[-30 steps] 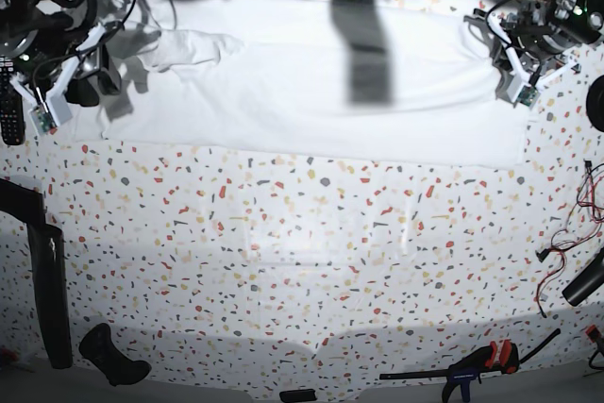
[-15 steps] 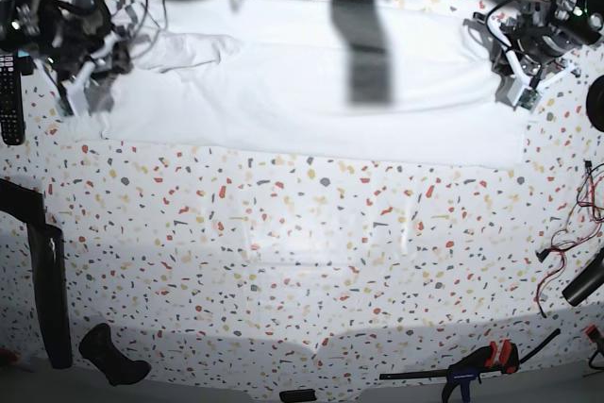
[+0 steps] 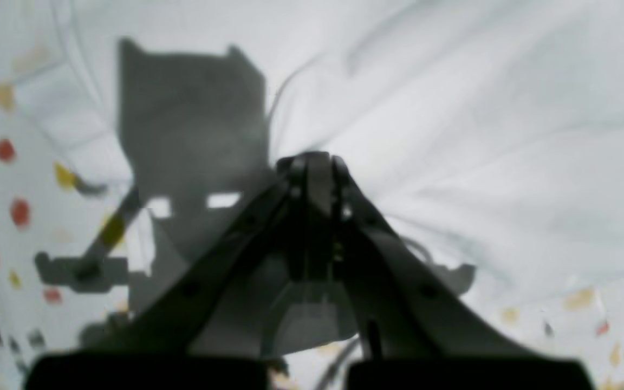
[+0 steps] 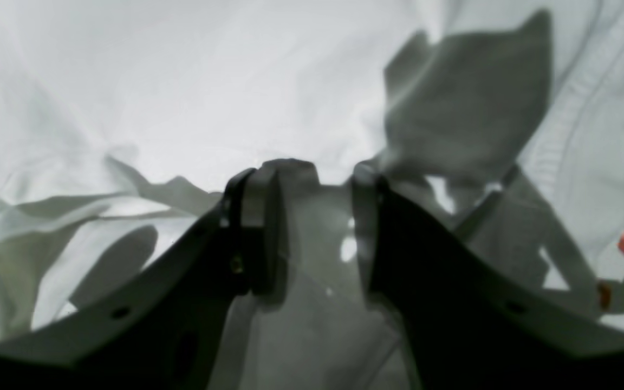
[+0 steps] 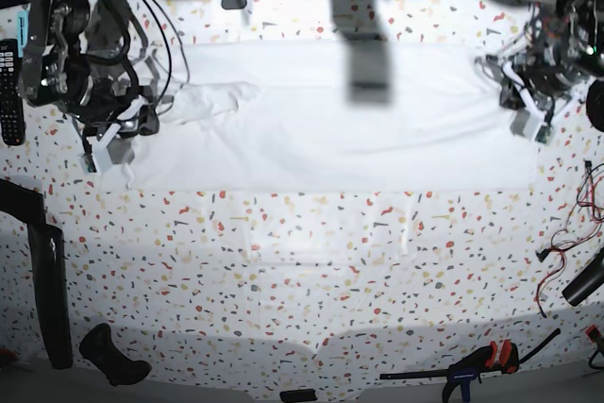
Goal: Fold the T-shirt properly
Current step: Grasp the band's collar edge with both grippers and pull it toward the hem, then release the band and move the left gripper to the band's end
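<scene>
The white T-shirt (image 5: 321,129) lies spread flat as a wide band across the far half of the speckled table (image 5: 302,261). On the base view's right, my left gripper (image 5: 530,125) is at the shirt's right edge. In the left wrist view this gripper (image 3: 314,162) is shut, pinching T-shirt cloth (image 3: 480,135) that wrinkles outward from the tips. My right gripper (image 5: 106,150) is at the shirt's left edge. In the right wrist view its jaws (image 4: 317,173) stand partly apart with a bunch of shadowed T-shirt cloth (image 4: 155,81) between them. A crumpled sleeve (image 5: 217,101) lies nearby.
A black remote (image 5: 9,92) lies at the far left edge. A black bar (image 5: 47,290) and a black handle (image 5: 113,356) sit at the front left. At the front right are a clamp (image 5: 481,363), red wires (image 5: 566,243) and a black cylinder (image 5: 585,282).
Both arms have moved toward the table's front, the right arm also inward. The T-shirt has slid with them, and bare table now shows behind its far edge.
</scene>
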You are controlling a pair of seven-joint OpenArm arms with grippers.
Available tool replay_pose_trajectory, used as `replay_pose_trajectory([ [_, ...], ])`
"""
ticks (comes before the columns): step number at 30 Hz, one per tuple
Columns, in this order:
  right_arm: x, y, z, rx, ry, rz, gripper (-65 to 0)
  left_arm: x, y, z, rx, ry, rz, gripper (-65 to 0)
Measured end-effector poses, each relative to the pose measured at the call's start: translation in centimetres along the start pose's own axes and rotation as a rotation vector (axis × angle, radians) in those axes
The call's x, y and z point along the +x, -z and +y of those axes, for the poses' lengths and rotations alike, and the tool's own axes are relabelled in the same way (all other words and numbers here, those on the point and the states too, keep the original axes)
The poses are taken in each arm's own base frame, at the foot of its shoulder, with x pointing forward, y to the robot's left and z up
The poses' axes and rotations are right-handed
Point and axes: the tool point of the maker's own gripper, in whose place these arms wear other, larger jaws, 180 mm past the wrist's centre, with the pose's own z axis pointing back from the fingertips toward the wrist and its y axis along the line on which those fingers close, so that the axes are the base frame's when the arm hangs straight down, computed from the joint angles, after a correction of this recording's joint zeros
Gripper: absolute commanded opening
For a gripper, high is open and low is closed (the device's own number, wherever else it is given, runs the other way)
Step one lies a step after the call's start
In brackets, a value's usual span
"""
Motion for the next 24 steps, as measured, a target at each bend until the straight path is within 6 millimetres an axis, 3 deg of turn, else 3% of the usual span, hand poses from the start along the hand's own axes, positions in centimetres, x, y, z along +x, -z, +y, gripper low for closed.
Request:
replay_pose_trajectory([
  [9,2.9,0.1,-0.9,-0.028,0.0,-0.025,-42.3,3.3,1.3,0.8,0.008,-0.024,-0.023,-65.0],
  [14,5.0,-1.6,0.5,0.012,-0.082,-0.059,-42.3,4.9,-0.3,1.1,0.043,0.054,0.004,-65.0],
  [16,7.2,-3.0,0.7,0.0,-0.117,-0.125,-42.3,7.0,-1.9,1.3,0.068,0.113,-0.055,-65.0],
  [18,9.2,-4.5,0.9,-0.027,-0.159,-0.182,-42.3,10.3,-3.8,0.8,0.081,0.172,-0.168,-65.0],
  [20,10.2,-5.9,1.1,-0.052,-0.194,-0.205,-42.3,13.1,-5.7,0.1,0.084,0.231,-0.278,-65.0],
  [21,10.3,-6.5,1.1,-0.066,-0.208,-0.198,-42.3,14.1,-6.4,-0.1,0.089,0.256,-0.32,-61.7],
  [24,10.7,-8.1,1.3,-0.08,-0.22,-0.202,-42.3,16.1,-7.8,0.2,0.131,0.317,-0.421,-38.2],
])
